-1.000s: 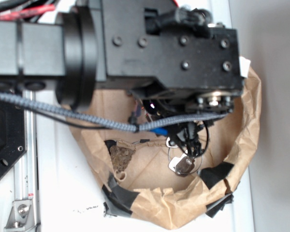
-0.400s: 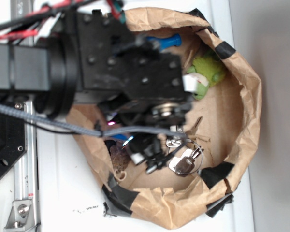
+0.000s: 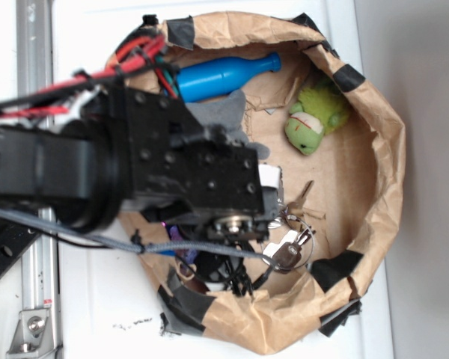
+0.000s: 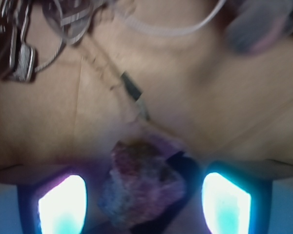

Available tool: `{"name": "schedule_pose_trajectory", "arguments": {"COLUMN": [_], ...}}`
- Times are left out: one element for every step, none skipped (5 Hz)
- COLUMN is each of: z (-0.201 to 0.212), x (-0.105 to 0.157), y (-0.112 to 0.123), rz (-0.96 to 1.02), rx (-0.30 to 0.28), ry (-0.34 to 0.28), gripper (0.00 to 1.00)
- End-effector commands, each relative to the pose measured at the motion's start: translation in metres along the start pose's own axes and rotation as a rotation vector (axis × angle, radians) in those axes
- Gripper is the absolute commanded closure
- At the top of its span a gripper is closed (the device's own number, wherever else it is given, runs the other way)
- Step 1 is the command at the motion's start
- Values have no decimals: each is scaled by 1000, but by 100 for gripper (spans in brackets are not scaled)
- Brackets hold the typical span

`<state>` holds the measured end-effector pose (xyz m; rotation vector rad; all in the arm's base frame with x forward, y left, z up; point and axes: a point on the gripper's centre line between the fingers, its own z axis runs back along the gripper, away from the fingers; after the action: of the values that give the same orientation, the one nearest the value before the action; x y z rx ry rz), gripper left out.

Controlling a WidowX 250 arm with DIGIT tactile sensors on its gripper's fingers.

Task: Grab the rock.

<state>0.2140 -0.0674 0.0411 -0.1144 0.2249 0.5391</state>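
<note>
In the wrist view the rock (image 4: 141,183), a small rough brown-grey stone, lies on the brown paper floor between my two glowing fingertips (image 4: 62,204). My gripper (image 4: 144,207) is open, with a gap on each side of the rock. From the exterior view my gripper (image 3: 223,275) points down into the bag's near-left corner, and the arm hides the rock there.
A bunch of keys (image 3: 288,250) lies just right of the gripper, seen as keys (image 4: 14,44) at the wrist view's top left. A grey plush (image 3: 224,112), a blue bottle (image 3: 224,75) and a green plush (image 3: 314,120) lie farther back. The paper bag's rim (image 3: 385,157) rings everything.
The arm has swung down and left toward the bag's near-left corner, uncovering the blue bottle, grey plush and green plush. The gripper now covers the spot where the rock lay.
</note>
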Motion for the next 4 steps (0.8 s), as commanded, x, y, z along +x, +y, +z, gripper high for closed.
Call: {"name": "schedule_pose_trajectory", "arguments": {"z": [-22, -23, -2, 40], "x": [-39, -40, -33, -12], "y": [-11, -12, -9, 9], "rz": [-61, -114, -163, -194], "rx": [6, 36, 49, 7], "ry": [34, 14, -53, -163], "gripper": [0, 100, 100, 100]}}
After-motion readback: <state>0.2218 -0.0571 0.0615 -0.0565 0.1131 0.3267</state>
